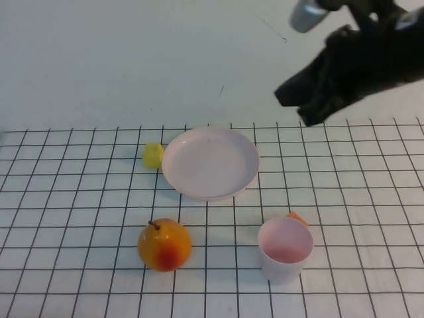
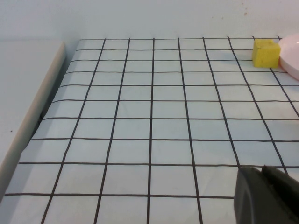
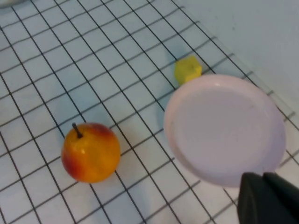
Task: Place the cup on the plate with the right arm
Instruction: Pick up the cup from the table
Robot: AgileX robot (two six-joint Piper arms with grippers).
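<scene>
The cup (image 1: 285, 250) stands upright and untouched on the gridded cloth (image 1: 79, 199), toward the robot's near right, its mouth open upward; the main risk, judging from this layout, is a tip-over or a slip, because the cup is light, smooth and slightly tapered, so a gripper closing off-centre or too high on the wall could squeeze it out or knock it onto its side; a small orange cube (image 1: 297, 218) sits touching or just behind the cup's far rim (which of the two cannot be told), and a finger coming down on that side could catch it and shove the cup; the cup itself is pale pink, handleless and empty; the plate (image 1: 210, 163), round, shallow and the same pink, lies bare just beyond it and to the left, with a yellow block (image 1: 152, 155) just beside its left rim and an orange-yellow fruit (image 1: 164, 244) well to the cup's left; the right gripper (image 1: 311, 109) hangs high above the far right of the cloth, jaws together and holding nothing; only a dark tip of the left gripper (image 2: 266, 196) shows over bare cloth, and its state cannot be told.
</scene>
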